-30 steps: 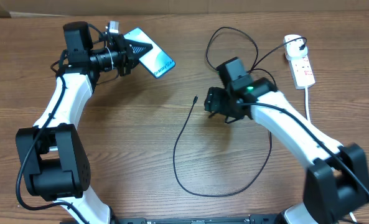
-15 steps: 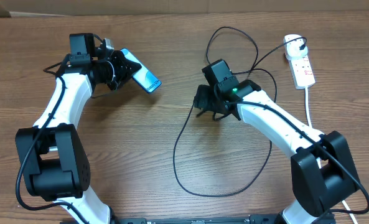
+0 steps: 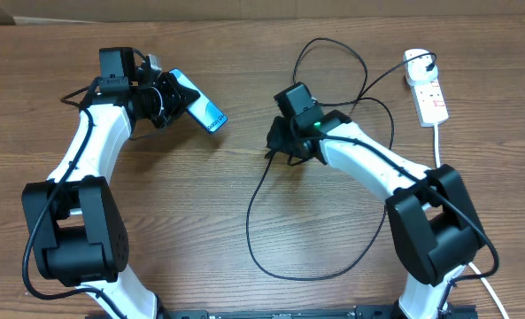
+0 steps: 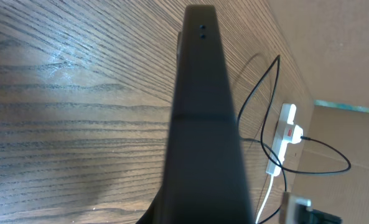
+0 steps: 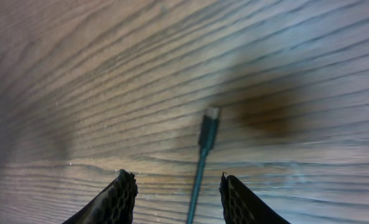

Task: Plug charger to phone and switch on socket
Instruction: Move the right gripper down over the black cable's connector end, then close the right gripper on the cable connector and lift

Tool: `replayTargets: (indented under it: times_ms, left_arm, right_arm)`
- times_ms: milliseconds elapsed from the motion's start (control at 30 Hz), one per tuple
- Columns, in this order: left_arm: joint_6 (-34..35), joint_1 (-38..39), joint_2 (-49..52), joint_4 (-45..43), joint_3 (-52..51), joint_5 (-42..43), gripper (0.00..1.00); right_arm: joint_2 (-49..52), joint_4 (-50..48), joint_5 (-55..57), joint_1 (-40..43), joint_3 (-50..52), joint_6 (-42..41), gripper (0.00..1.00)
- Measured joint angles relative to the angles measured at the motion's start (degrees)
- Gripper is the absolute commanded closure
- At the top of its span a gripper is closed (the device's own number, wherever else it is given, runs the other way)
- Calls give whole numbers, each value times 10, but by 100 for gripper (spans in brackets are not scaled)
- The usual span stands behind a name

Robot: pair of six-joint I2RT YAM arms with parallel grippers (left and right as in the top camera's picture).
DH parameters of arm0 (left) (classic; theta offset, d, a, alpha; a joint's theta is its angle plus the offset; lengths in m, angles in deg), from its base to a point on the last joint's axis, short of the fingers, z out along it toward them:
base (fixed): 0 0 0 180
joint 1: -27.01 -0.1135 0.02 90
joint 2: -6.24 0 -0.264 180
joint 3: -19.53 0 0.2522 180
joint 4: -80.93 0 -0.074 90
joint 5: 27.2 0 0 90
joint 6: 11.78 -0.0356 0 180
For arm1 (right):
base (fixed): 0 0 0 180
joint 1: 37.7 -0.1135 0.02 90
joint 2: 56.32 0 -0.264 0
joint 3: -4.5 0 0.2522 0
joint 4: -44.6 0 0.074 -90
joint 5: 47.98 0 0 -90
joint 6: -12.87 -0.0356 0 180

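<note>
Working over the table (image 3: 156, 230), your left end effector (image 3: 175, 96) pinches the phone (image 3: 204, 108) while your right end effector (image 5: 178, 193) sits low at centre with its fingers spread.

You hold the phone tilted just left of centre, clear of the wood. The socket (image 3: 432, 99) lies at the far right, well apart from both arms. The charger (image 3: 249, 221) loops across the middle, its cable running between your spread right fingers. Its connector tip (image 5: 209, 121) rests on the table just ahead of them, untouched.

tilted phone (image 3: 204, 112) left, looped black charger (image 5: 206, 132) centre, socket (image 3: 430, 99) right
</note>
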Motion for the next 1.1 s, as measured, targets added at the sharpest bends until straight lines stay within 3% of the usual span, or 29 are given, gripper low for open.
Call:
replayTargets:
  times_ms: [433,567,833,1100]
  left_arm:
    - [0,0,0,0,0,9,96]
    - [0,0,0,0,0,9,96]
    - [0,0,0,0,0,9,96]
    - [0,0,0,0,0,9,96]
  right_arm:
    - [35,8,17,-16,0,-27,53]
    - [35,-1,17,-16,0,-31,62]
    - [52,-7,22,-16,-3,-45,63]
    - [57,-11,35,-15,-4,-56,83]
